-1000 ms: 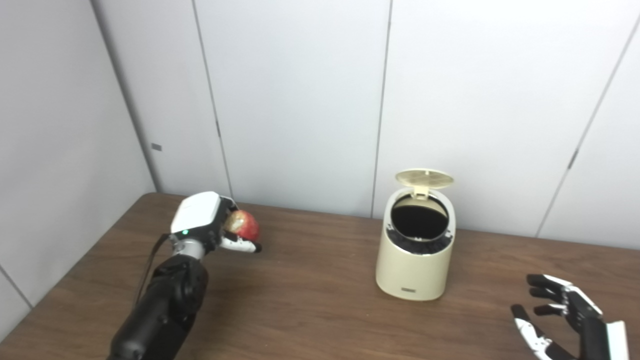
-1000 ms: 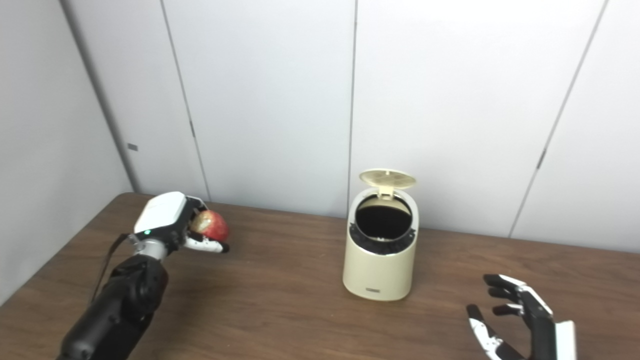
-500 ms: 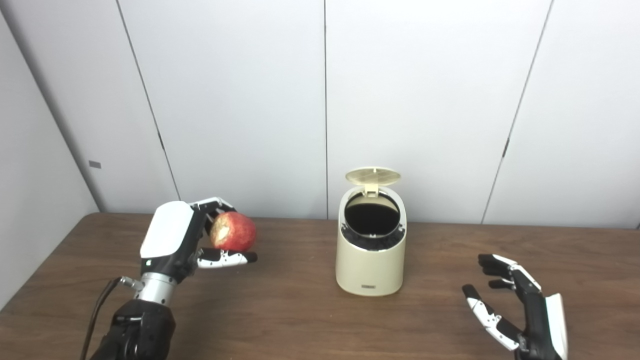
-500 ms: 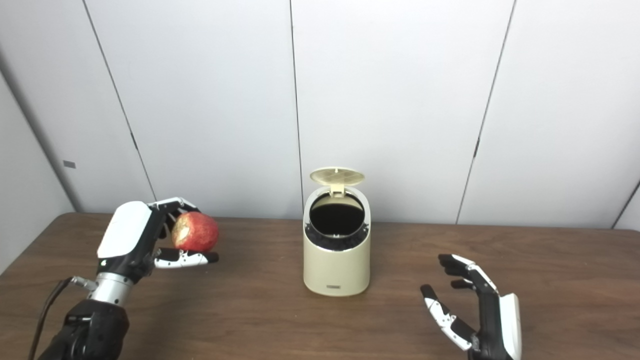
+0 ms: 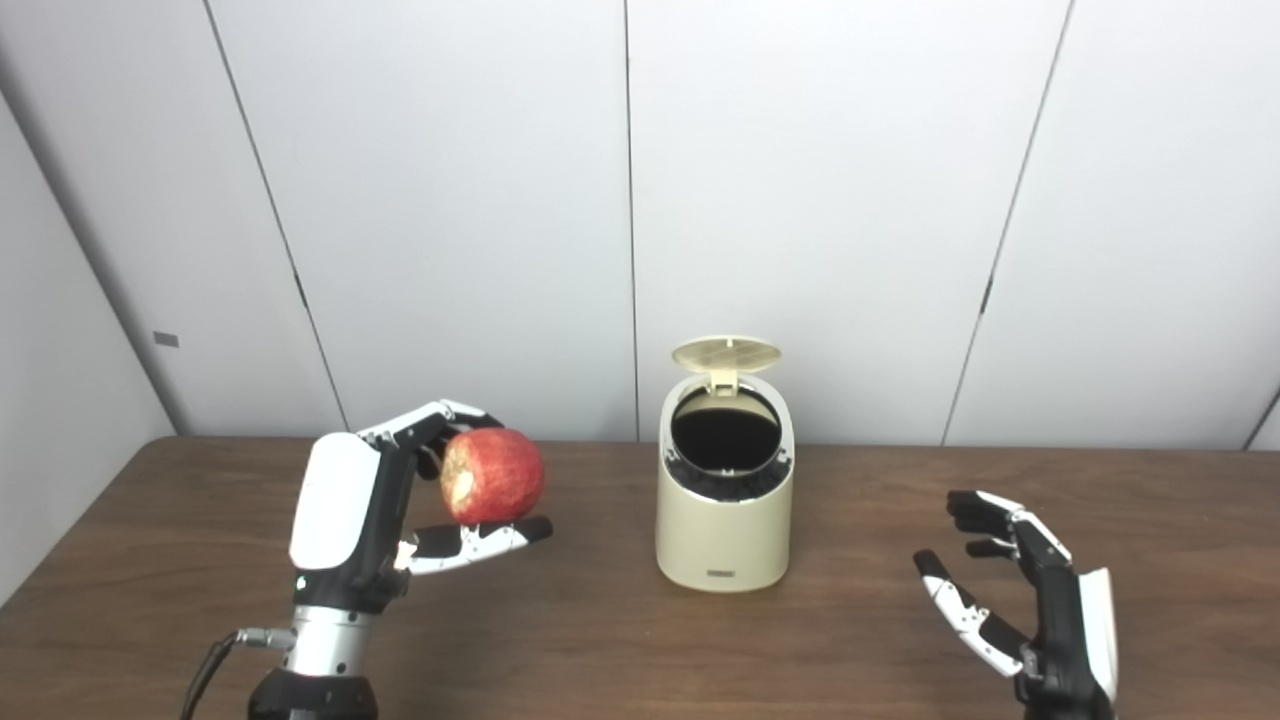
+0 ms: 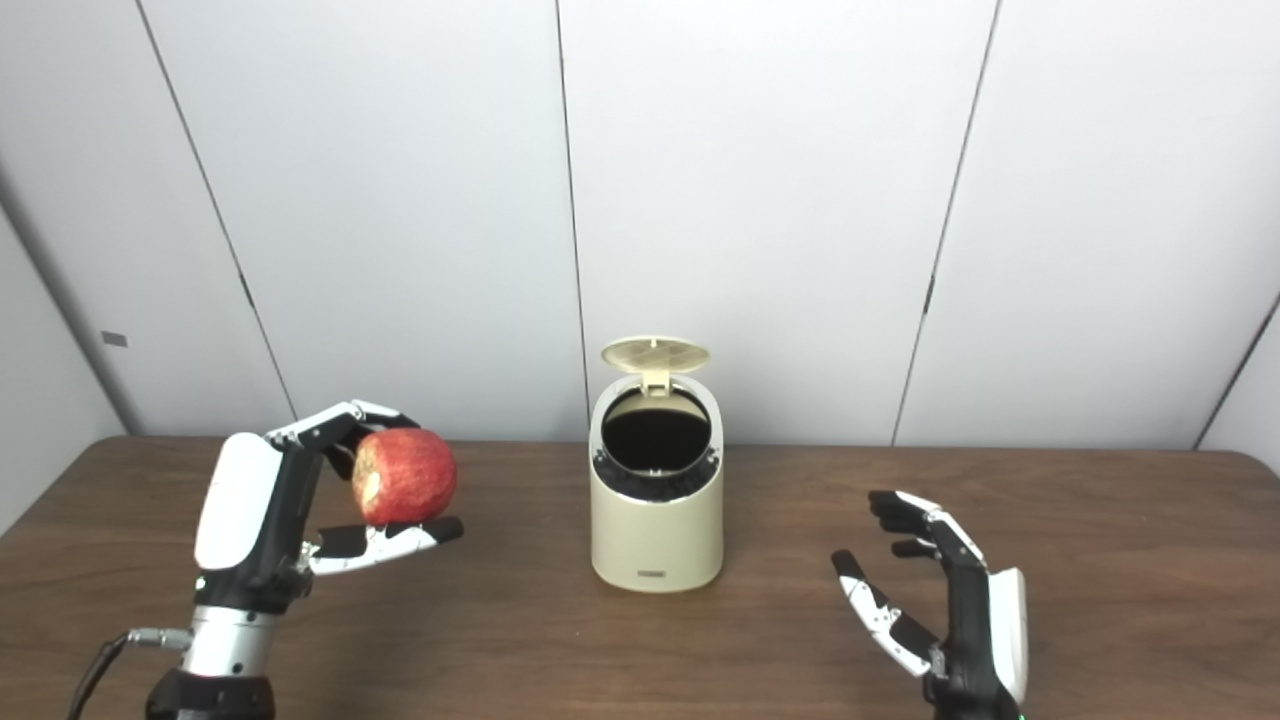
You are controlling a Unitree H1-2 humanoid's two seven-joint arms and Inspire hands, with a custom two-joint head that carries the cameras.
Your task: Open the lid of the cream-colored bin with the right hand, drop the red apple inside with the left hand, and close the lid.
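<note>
One label [image 5: 717, 574] on bin [image 5: 724, 520] (unreadable); left hand [image 5: 350, 520] grips apple [image 5: 494, 476]; right hand [image 5: 1040, 610] spread, empty.

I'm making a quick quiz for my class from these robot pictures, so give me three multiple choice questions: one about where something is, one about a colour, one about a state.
1. Where is the apple?
A. inside the bin
B. in the left hand
C. on the table

2. What colour is the bin?
A. cream
B. blue
C. black

3. How is the lid?
A. shut
B. lying on the table
C. raised open

Answers:
1 B, the left hand grips the apple above the table.
2 A, its wall is cream.
3 C, the lid stands up behind the dark opening; the right hand is open, apart from it.
</note>
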